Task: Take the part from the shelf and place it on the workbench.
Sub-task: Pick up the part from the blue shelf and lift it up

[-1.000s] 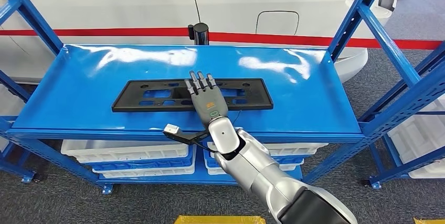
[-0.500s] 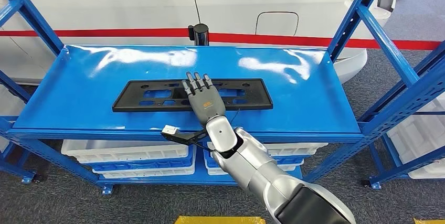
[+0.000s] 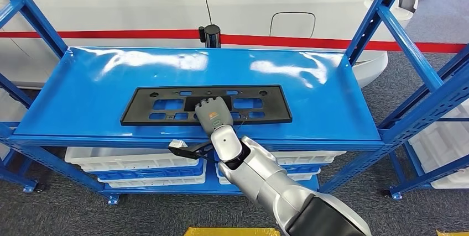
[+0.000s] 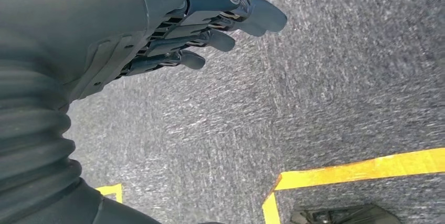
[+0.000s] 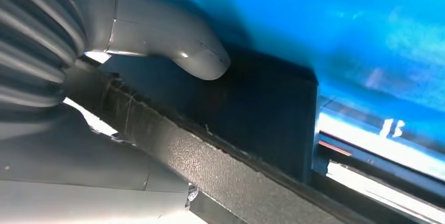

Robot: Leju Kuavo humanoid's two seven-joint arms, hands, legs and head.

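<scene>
One robot hand point(image 3: 212, 115), the right, grasps the black part point(image 3: 206, 105) at its 6 o'clock edge to lift it off the blue shelf point(image 3: 94, 89), while the left robot hand point(image 4: 210, 30) hangs released.

No words or numbers come through legibly anywhere. The right hand point(image 3: 213, 115) carries a small orange-and-green mark on its back, too tiny to read, sitting at six o'clock of the black part point(image 3: 166, 106).
</scene>
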